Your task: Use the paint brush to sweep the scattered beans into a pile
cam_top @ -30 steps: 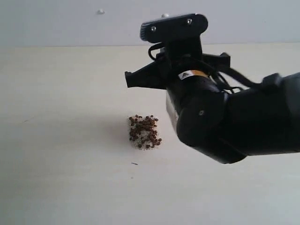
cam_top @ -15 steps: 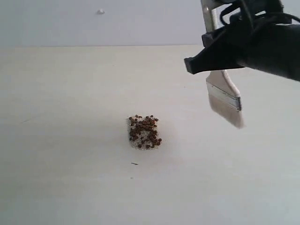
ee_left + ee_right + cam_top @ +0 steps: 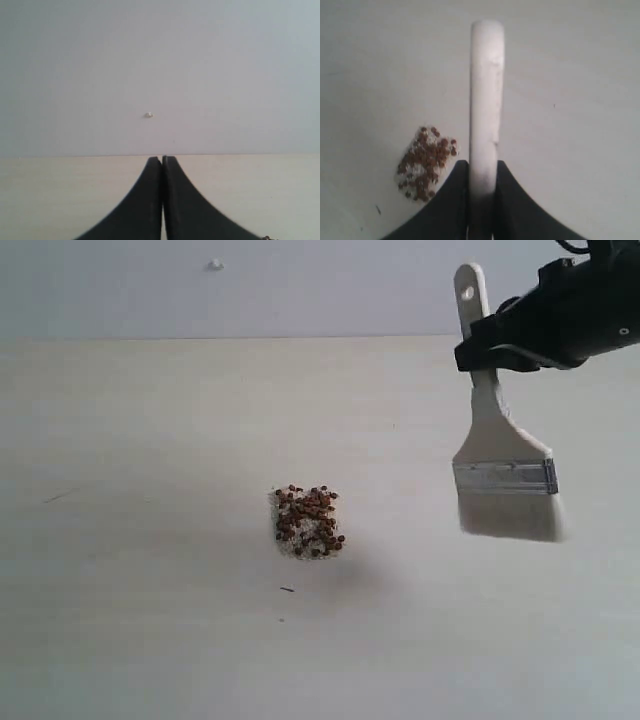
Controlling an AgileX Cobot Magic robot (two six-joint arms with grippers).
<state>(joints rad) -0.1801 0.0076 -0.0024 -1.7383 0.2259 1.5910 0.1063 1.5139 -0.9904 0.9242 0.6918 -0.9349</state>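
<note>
**Brush hanging beside a gathered pile: risk of scattering**

You are holding the wide flat paint brush point(image 3: 503, 475), with its pale wooden handle, silver metal ferrule and off-white bristles, in the right gripper point(image 3: 500, 348). Its jaws are pinching the handle partway up. The brush is hanging upright with the bristles pointing down. The bristle tips are blurred, so I cannot tell whether they are touching the pale table point(image 3: 140, 560).

The tiny round reddish-brown beans point(image 3: 308, 522), mixed with whitish grains, are lying in one dense pile point(image 3: 426, 162) near the middle of the table, to the left of the brush and apart from it. No strays are showing around it in the exterior view, so the sweeping is looking close to finished.

The left gripper point(image 3: 161, 200) is held still above the table with its jaws pressed together on nothing.

Risks from here:
- A fast or deep stroke into the pile would be flicking the round beans outward, since they roll freely.
- The grip is sitting high on a long handle, so sideways bristle pressure could be twisting the brush in the jaws.
- Springy bristles could be catapulting grains as they release.
</note>
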